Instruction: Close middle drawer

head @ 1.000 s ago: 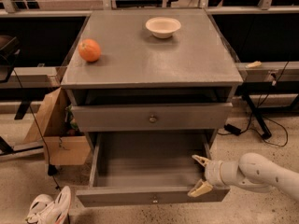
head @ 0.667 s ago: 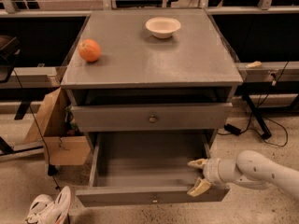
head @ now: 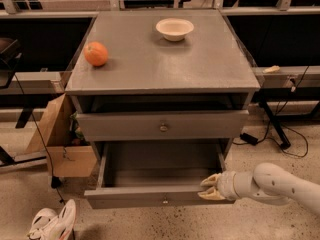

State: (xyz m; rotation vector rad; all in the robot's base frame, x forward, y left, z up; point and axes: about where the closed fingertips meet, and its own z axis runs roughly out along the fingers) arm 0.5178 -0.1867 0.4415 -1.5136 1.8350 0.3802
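Observation:
The middle drawer point(head: 150, 196) is a wide grey drawer with a small round knob. It is pulled far out at the bottom of the grey cabinet point(head: 160, 69), and its inside looks empty. My gripper point(head: 210, 187) is at the right end of the drawer's front. Its cream fingers point(head: 210, 180) are nearly closed, one over the front's top edge and one lower against the front. It holds nothing. The taller-fronted drawer point(head: 162, 125) above sits slightly out. The lowest drawer is hidden.
An orange point(head: 96, 53) and a white bowl point(head: 174, 28) sit on the cabinet top. A cardboard box point(head: 60, 144) stands left of the cabinet, white shoes point(head: 50, 223) lie on the floor at front left, and cables point(head: 280, 134) run at the right.
My gripper has shifted slightly left and toward the cabinet. The middle drawer's front has slid in a little with it.

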